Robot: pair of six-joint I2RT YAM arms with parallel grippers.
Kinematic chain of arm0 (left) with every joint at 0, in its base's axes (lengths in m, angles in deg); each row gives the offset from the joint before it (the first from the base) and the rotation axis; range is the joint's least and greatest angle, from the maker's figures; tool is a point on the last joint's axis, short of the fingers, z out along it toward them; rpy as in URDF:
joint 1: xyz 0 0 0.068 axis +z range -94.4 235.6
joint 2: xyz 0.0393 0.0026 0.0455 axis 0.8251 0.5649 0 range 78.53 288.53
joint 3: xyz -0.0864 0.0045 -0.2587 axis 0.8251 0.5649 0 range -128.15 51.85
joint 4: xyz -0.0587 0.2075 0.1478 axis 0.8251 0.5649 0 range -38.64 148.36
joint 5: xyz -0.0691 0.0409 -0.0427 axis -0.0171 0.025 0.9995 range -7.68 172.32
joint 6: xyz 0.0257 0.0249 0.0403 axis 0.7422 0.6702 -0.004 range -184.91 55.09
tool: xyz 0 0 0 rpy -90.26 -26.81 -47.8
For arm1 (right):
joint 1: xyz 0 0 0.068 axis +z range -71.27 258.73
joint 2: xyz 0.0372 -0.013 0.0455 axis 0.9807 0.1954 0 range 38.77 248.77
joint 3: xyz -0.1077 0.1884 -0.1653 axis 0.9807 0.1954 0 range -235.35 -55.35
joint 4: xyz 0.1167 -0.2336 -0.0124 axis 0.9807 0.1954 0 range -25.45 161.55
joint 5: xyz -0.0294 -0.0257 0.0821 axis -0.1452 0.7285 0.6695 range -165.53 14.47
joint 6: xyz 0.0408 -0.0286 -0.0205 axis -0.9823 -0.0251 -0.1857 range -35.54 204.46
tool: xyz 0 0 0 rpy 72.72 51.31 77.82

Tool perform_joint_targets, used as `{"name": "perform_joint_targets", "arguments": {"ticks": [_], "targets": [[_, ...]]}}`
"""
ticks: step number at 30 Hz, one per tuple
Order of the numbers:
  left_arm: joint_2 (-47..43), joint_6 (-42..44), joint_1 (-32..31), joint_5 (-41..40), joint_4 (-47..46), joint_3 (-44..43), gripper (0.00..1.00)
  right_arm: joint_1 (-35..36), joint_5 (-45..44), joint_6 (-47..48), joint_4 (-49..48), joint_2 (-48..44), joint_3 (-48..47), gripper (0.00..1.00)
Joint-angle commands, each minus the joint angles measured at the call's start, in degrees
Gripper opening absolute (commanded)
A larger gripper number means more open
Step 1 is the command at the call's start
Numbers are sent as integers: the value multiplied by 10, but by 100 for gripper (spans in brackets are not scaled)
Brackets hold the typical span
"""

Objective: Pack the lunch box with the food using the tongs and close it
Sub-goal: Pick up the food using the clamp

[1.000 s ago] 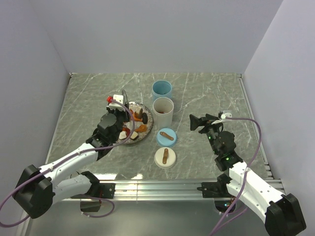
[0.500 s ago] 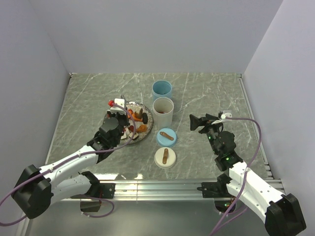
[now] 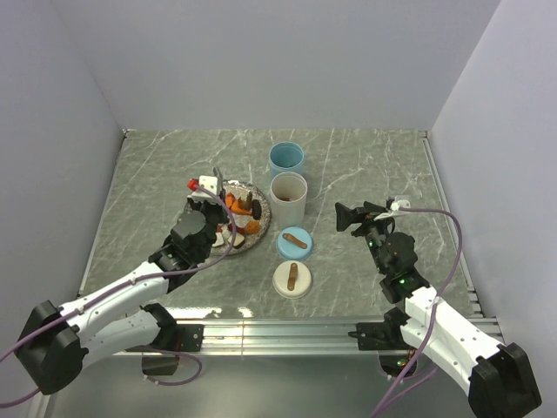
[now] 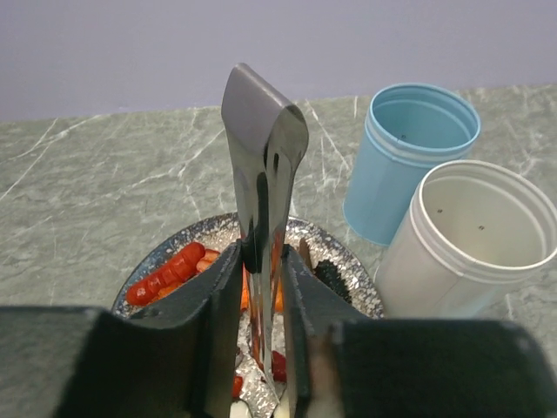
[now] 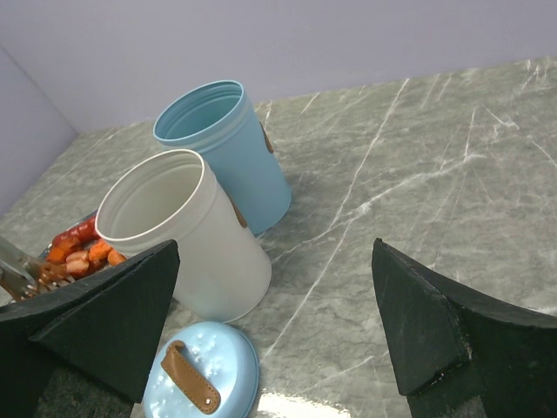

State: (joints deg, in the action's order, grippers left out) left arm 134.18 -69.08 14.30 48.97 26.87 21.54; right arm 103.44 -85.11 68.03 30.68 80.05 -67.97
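My left gripper (image 3: pixel 215 212) (image 4: pixel 261 261) is shut on the grey metal tongs (image 4: pixel 263 131), whose joined end stands up and whose arms are squeezed close together, pointing down into the plate (image 3: pixel 260 219) (image 4: pixel 359 290). The food lies on that plate: red-orange pieces (image 4: pixel 165 274), a black piece (image 4: pixel 331 277), and mixed pieces (image 3: pixel 237 202). The tong tips are visible between my fingers. The lunch box is two open cups, blue (image 3: pixel 286 159) (image 5: pixel 222 139) and white (image 3: pixel 288 198) (image 5: pixel 178 231), right of the plate. My right gripper (image 3: pixel 348 215) (image 5: pixel 278 322) hangs open and holds nothing, right of the white cup.
A blue round lid (image 3: pixel 294 242) (image 5: pixel 202 374) and a white round lid (image 3: pixel 293 279), each with a brown strip handle, lie on the marble table in front of the cups. Walls enclose the table on the left, back and right.
My left jaws have narrowed on the tongs, pressing their arms together, and the wrist has drawn back slightly toward the near edge. The right arm has not moved.
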Motion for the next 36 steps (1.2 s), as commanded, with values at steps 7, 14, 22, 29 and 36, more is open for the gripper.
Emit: {"name": "perform_joint_targets", "arguments": {"ticks": [7, 14, 22, 29, 36], "targets": [[-54, -18, -12, -37, -48, -15, 35, -5, -2, 9, -24, -2, -6, 98], [-34, -31, -12, -41, -41, -21, 40, -4, 0, 9, -26, -1, -6, 98], [0, -52, -12, -46, -28, -25, 41, -5, 0, 9, -26, -1, -6, 98], [32, -55, -12, -52, -42, -18, 41, -4, 1, 8, -26, -1, -7, 98], [36, -57, -10, -37, -50, -14, 24, -4, -1, 9, -25, -2, -7, 98]]}}
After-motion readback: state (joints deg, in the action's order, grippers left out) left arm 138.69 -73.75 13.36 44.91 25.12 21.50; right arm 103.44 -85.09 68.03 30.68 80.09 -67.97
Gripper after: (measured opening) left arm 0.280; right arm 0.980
